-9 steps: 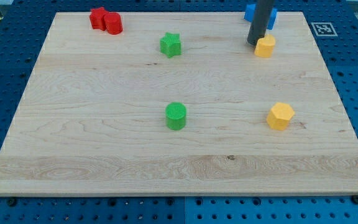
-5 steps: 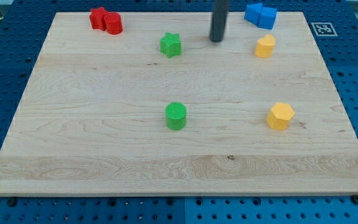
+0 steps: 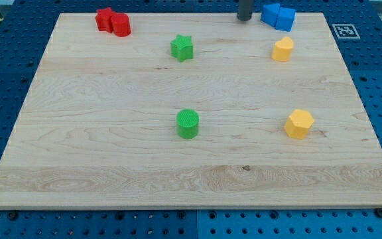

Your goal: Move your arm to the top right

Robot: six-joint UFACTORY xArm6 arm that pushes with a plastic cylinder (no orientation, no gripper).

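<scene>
Blue perforated metal benchtop point(image 3: 5, 79) surrounds a pale wooden board point(image 3: 111, 146), with a black-and-white marker tag point(image 3: 345, 30) off its top right corner. The arm's dark rod carries no pincer; its tip point(image 3: 244, 19) rests at the board's top edge, just left of the two touching blue blocks point(image 3: 278, 15). Two red blocks point(image 3: 113, 21) sit top left. A green star block point(image 3: 182, 48), green cylinder block point(image 3: 188, 123), yellow rounded block point(image 3: 282, 50) and yellow hexagonal block point(image 3: 299, 123) lie well apart

My tip point(image 3: 244, 19) sits at the board's point(image 3: 111, 153) top edge, just left of the blue blocks point(image 3: 278, 15). The yellow block point(image 3: 282, 49) lies below them.
</scene>
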